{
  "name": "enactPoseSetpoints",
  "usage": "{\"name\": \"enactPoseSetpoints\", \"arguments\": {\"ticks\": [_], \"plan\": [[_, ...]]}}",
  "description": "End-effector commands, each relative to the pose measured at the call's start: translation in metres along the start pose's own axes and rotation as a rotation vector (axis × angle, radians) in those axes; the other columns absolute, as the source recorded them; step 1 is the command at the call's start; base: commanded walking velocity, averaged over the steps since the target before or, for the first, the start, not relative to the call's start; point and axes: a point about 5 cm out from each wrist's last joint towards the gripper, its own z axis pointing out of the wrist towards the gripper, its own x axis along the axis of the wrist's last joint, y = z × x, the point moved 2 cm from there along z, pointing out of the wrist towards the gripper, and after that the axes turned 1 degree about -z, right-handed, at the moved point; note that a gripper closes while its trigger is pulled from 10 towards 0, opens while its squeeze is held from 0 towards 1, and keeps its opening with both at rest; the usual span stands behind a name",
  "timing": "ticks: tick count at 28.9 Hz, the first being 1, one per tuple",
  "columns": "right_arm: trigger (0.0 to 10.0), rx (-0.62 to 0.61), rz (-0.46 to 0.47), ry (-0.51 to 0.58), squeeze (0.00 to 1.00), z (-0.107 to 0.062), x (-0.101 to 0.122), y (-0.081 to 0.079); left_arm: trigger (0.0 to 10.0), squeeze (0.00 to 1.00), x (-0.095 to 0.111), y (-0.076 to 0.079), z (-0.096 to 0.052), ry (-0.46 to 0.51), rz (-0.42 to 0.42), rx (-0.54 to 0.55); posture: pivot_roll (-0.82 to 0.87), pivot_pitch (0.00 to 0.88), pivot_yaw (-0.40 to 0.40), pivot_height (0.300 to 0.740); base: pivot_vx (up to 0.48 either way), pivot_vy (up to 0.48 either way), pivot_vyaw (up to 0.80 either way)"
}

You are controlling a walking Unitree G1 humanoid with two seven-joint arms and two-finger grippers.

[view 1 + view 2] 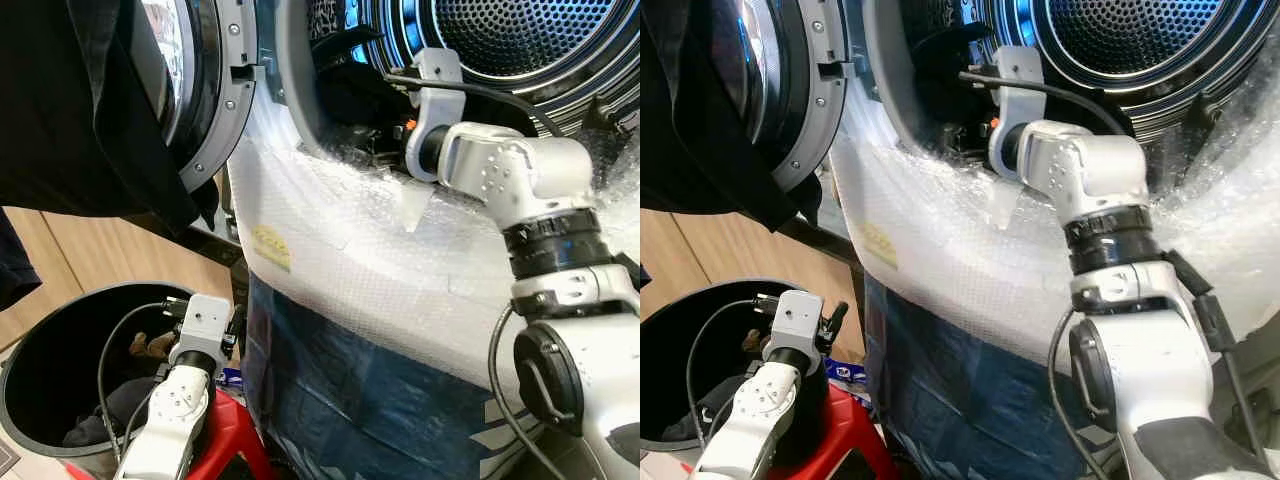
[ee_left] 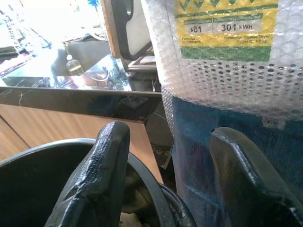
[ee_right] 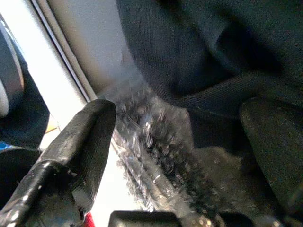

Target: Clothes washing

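The washing machine (image 1: 400, 250), wrapped in bubble wrap (image 1: 970, 260) over blue film, stands ahead, with a yellow energy label (image 2: 226, 28) on its front. Its round door (image 1: 215, 90) hangs open to the left, and the perforated steel drum (image 1: 520, 40) gapes at upper right. A black garment (image 1: 90, 110) hangs in the upper left, in front of the open door. Another dark garment (image 3: 208, 52) lies at the mouth of the drum, sagging over the wrapped rim.

Low on the left stands a black round bin (image 1: 60, 380) with dark clothes (image 1: 110, 410) heaped in its bottom. A red object (image 1: 225, 440) sits just beside it.

The right arm (image 1: 520, 190) reaches up to the lower rim of the drum opening; the right pincer (image 3: 184, 142) is spread wide there, its fingers (image 3: 90, 137) apart, holding nothing, with the dark garment just beyond them. The left pincer (image 2: 175, 179) hangs at the bin's edge beside the machine's front, its fingers (image 2: 102, 175) likewise parted and empty.
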Motion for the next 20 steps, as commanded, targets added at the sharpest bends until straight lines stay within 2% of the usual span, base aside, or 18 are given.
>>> {"name": "enactPoseSetpoints", "arguments": {"ticks": [1,11,16,20], "plan": [[10.0,-0.021,-0.018,0.004,0.0,0.003,0.003,0.002,10.0,0.0,0.003,-0.001,0.001,0.002,0.01,-0.002,0.03,0.007,-0.029,0.74,0.0,0.0,0.0],[10.0,-0.091,0.001,0.046,0.0,0.011,0.01,0.009,10.0,0.0,0.009,0.002,0.0,0.021,0.009,-0.01,0.04,0.0,-0.026,0.74,0.0,0.0,0.0],[10.0,-0.141,0.078,0.093,0.0,0.007,0.017,0.02,10.0,0.0,0.009,-0.001,-0.001,0.022,0.009,-0.003,0.05,0.0,-0.032,0.74,0.0,0.0,0.0],[10.0,-0.171,0.104,0.139,0.0,0.002,0.026,0.028,10.0,0.0,0.01,-0.001,0.0,0.027,0.008,0.0,0.06,0.0,-0.034,0.74,0.0,0.0,0.0]]}}
